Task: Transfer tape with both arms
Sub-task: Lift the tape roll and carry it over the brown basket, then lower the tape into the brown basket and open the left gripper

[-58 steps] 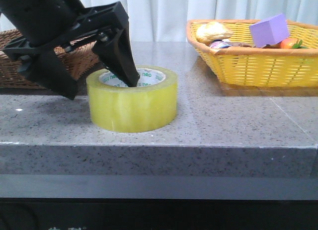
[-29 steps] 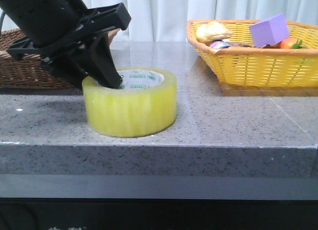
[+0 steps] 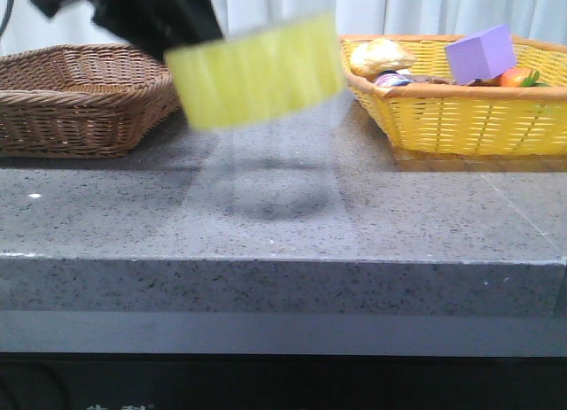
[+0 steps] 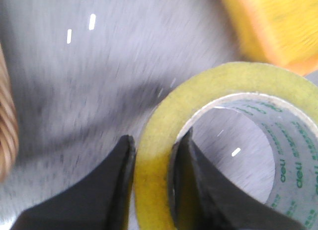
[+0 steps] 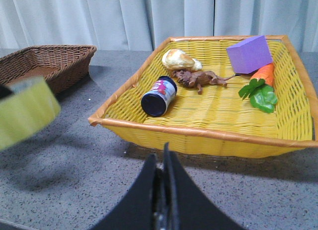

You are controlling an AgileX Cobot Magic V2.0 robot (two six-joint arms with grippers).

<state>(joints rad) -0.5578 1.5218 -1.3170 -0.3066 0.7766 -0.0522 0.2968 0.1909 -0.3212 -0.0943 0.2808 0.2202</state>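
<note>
The yellow tape roll [image 3: 257,69] hangs blurred in the air above the grey table, held by my left gripper [image 3: 155,16] at the upper left of the front view. In the left wrist view the left gripper [image 4: 153,145] is shut on the tape's wall [image 4: 159,155], one finger outside the roll and one inside the white core with green lettering. The tape also shows at the edge of the right wrist view [image 5: 25,111]. My right gripper [image 5: 163,163] is shut and empty, high over the table in front of the yellow basket [image 5: 198,135].
A brown wicker basket [image 3: 80,96] stands at the back left. The yellow basket [image 3: 461,118] at the back right holds a purple cube [image 3: 480,54], a bread roll [image 3: 381,56], a dark jar [image 5: 159,96], a toy animal [image 5: 201,79] and a carrot [image 5: 263,83].
My left gripper has lifted the tape off the table and carried it up; the roll was resting on the surface before and now hangs in the air.
</note>
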